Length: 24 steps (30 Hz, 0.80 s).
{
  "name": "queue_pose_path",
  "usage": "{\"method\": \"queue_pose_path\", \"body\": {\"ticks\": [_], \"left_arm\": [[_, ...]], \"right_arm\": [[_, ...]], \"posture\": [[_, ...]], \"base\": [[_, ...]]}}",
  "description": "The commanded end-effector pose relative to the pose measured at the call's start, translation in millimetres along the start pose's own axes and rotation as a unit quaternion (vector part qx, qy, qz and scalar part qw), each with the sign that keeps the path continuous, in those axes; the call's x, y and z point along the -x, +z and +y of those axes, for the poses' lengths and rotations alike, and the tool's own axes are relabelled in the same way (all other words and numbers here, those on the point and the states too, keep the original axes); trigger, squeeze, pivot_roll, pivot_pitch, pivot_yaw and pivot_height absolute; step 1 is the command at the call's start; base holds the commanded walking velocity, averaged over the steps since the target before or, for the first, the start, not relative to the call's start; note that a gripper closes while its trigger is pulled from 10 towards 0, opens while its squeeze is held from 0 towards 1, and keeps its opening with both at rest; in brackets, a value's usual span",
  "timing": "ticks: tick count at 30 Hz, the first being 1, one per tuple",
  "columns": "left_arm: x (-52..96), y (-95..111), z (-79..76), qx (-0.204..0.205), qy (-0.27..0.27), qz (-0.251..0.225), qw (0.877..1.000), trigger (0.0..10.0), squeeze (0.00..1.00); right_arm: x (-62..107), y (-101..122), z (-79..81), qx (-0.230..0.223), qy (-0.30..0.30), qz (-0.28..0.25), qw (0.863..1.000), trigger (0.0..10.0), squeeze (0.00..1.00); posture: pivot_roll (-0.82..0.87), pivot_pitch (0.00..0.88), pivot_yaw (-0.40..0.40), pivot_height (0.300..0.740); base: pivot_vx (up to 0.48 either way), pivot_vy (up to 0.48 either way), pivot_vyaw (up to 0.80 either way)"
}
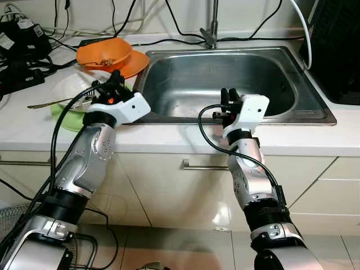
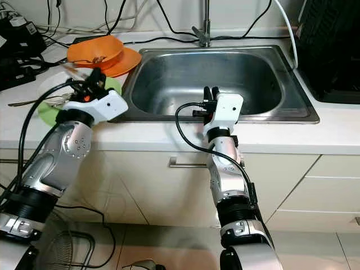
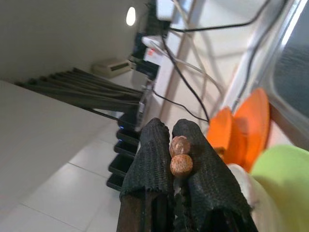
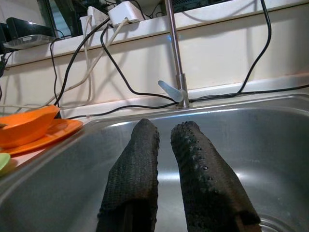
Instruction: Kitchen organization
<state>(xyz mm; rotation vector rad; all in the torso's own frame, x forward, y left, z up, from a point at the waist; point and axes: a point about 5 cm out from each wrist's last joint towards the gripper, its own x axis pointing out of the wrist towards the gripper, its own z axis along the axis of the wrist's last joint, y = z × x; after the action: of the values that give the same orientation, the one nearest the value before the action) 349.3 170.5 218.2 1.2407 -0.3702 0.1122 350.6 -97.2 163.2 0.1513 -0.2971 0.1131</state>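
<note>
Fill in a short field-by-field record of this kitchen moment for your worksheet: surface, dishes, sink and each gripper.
surface: white counter with steel sink
dishes: orange bowl on orange plate; white bowl over green plate, left of the sink
left gripper: fingers together, above the plates
right gripper: narrow gap, at the sink's front edge
tap: behind the sink

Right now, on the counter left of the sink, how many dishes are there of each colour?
Orange: 2, an orange bowl sitting on an orange plate.
White: 1, a white bowl.
Green: 1, a green plate under the white bowl.
Total: 4 dishes.
</note>
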Motion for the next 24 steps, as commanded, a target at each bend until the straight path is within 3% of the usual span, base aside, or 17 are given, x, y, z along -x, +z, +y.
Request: {"method": "queue_pose_path", "body": {"ticks": [1,2,4,5,7,8,10,12,13,15,16,18,20,21,22,23,24], "left_arm": [[-3.5,3,8.8,-0.013,0.018,-0.010,1.000,0.0,0.00],[-6.8,17,20.9,-0.010,0.049,-0.050,0.997,0.0,0.00],[-7.9,26,26.4,0.000,0.062,-0.074,0.995,0.0,0.00],[-8.3,34,31.5,0.008,0.074,-0.099,0.992,9.0,0.00],[-8.7,44,37.2,0.016,0.089,-0.125,0.988,9.0,0.00],[-8.9,55,42.4,0.032,0.101,-0.151,0.983,10.0,0.00],[-9.3,68,47.3,0.065,0.108,-0.182,0.975,10.0,0.00],[-10.9,81,44.9,0.155,0.086,-0.202,0.963,10.0,0.00],[-10.9,81,44.9,0.155,0.086,-0.202,0.963,10.0,0.00],[-12.8,90,39.8,0.273,0.049,-0.204,0.939,10.0,0.00],[-12.8,90,39.8,0.273,0.049,-0.204,0.939,10.0,0.00],[-14.4,98,32.7,0.400,-0.005,-0.201,0.894,10.0,0.00],[-14.8,105,28.7,0.491,-0.043,-0.199,0.847,10.0,0.00],[-14.8,105,28.7,0.491,-0.043,-0.199,0.847,10.0,0.00],[-15.3,106,28.3,0.522,-0.052,-0.195,0.829,10.0,0.00],[-15.8,106,28.5,0.544,-0.056,-0.192,0.815,10.0,0.00],[-16.9,105,29.3,0.567,-0.056,-0.186,0.800,10.0,0.00]], "right_arm": [[-1.1,0,1.8,-0.005,0.003,-0.001,1.000,10.0,0.00],[-1.3,0,1.5,-0.005,0.002,-0.001,1.000,10.0,0.00],[-1.3,0,1.3,-0.005,0.002,-0.001,1.000,10.0,0.00],[-1.4,0,1.1,-0.005,0.001,-0.001,1.000,10.0,0.00],[-1.6,0,0.7,-0.005,0.001,0.000,1.000,10.0,0.00],[-1.8,-1,0.4,-0.004,0.000,0.000,1.000,10.0,0.00],[-2.2,-1,-0.4,-0.001,-0.001,0.001,1.000,10.0,0.00],[-2.9,-1,-1.0,0.002,-0.001,0.002,1.000,10.0,0.00],[-2.9,-1,-1.0,0.002,-0.001,0.002,1.000,10.0,0.00],[-3.5,0,-1.5,0.009,0.000,-0.001,1.000,10.0,0.00],[-3.5,0,-1.5,0.009,0.000,-0.001,1.000,10.0,0.00],[-4.0,2,-3.0,0.034,-0.002,-0.007,0.999,10.0,0.00],[-4.1,3,-3.1,0.072,0.004,-0.011,0.997,10.0,0.00],[-4.1,3,-3.1,0.072,0.004,-0.011,0.997,10.0,0.00],[-3.9,3,-2.1,0.086,0.011,-0.014,0.996,10.0,0.00],[-3.5,3,-1.2,0.098,0.016,-0.017,0.995,10.0,0.08],[-2.9,4,0.6,0.109,0.026,-0.022,0.993,10.0,1.00]], "posture": [[0.14,0.000,0.097,0.740],[0.14,0.000,0.096,0.740],[0.14,0.000,0.096,0.740],[0.14,0.000,0.096,0.740],[0.14,0.000,0.092,0.740],[0.14,0.000,0.092,0.740],[0.14,0.000,0.090,0.740],[0.14,0.000,0.089,0.740],[0.14,0.000,0.089,0.740],[0.13,0.000,0.090,0.740],[0.13,0.000,0.090,0.740],[0.13,0.000,0.090,0.740],[0.12,0.000,0.091,0.740],[0.12,0.000,0.091,0.740],[0.12,0.000,0.091,0.740],[0.12,0.000,0.090,0.740],[0.12,0.000,0.089,0.740]], "base": [[0.000,0.000,0.00],[0.000,0.000,0.00],[0.000,0.000,0.00],[0.000,0.000,0.00],[0.000,0.000,0.00],[0.000,0.000,0.00],[0.000,0.000,0.00],[0.000,0.000,0.00],[0.000,0.000,0.00],[0.000,0.000,0.00],[0.000,0.000,0.00],[0.000,0.000,0.00],[0.000,0.000,0.00],[0.000,0.000,0.00],[0.000,0.000,0.00],[0.000,0.000,0.00],[0.000,0.000,0.00]]}}
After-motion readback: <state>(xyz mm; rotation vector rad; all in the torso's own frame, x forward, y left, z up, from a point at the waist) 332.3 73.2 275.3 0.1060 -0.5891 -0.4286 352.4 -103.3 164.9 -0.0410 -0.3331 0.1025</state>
